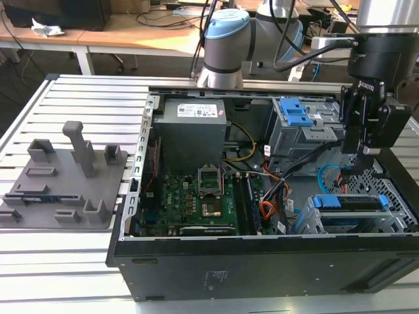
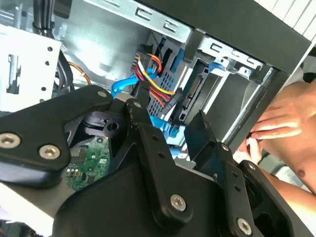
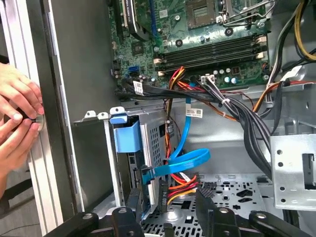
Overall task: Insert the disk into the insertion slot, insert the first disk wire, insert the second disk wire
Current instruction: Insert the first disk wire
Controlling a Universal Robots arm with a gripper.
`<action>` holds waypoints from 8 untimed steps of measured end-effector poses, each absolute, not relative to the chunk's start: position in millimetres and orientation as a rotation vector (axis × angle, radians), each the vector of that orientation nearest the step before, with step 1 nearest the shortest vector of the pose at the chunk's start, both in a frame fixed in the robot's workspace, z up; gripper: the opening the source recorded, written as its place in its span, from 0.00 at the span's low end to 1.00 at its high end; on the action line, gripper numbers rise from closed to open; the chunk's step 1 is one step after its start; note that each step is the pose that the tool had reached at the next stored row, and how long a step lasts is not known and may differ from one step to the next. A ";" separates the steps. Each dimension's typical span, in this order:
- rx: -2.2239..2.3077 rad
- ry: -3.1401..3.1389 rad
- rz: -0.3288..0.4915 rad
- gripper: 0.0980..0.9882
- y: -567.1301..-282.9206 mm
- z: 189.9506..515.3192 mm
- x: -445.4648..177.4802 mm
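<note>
The disk (image 3: pixel 127 138), in its bright blue frame, sits inside the insertion slot (image 3: pixel 159 132), a grey perforated bay at the exterior view's right (image 1: pixel 391 196); the disk (image 1: pixel 348 203) shows there too. My gripper (image 3: pixel 170 213) hovers just above the disk's rear edge, open, its black fingers (image 2: pixel 142 106) either side of the cables. The second disk wire (image 3: pixel 183 163), a light blue loop, runs down to the disk's edge between the fingers (image 2: pixel 159 123). The first disk wire (image 3: pixel 183 184), red-orange with a black plug, lies beside it (image 2: pixel 157 74). Whether either plug is seated I cannot tell.
A person's hands (image 3: pixel 17 121) are held together beyond the case's outer edge near the bay, also in the second wrist view (image 2: pixel 279 123). A taller grey cage with a blue latch (image 1: pixel 294 114), the motherboard (image 1: pixel 196 196) and thick black cable bundles (image 3: pixel 242 118) crowd the case.
</note>
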State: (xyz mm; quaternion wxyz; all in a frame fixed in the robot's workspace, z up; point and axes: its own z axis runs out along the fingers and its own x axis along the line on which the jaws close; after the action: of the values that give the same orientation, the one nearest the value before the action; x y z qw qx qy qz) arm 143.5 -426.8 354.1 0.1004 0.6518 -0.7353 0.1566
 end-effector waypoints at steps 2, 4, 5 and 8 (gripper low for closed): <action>1.925 -2.170 0.467 0.52 -426.8 353.6 143.5; 1.921 -2.165 0.475 0.52 -427.0 352.8 143.5; 1.918 -2.161 0.480 0.52 -427.0 352.4 143.5; 1.909 -2.149 0.498 0.52 -427.1 348.6 143.5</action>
State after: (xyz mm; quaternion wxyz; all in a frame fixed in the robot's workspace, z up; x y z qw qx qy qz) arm 143.5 -427.1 348.6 0.1118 0.6502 -0.7321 0.1695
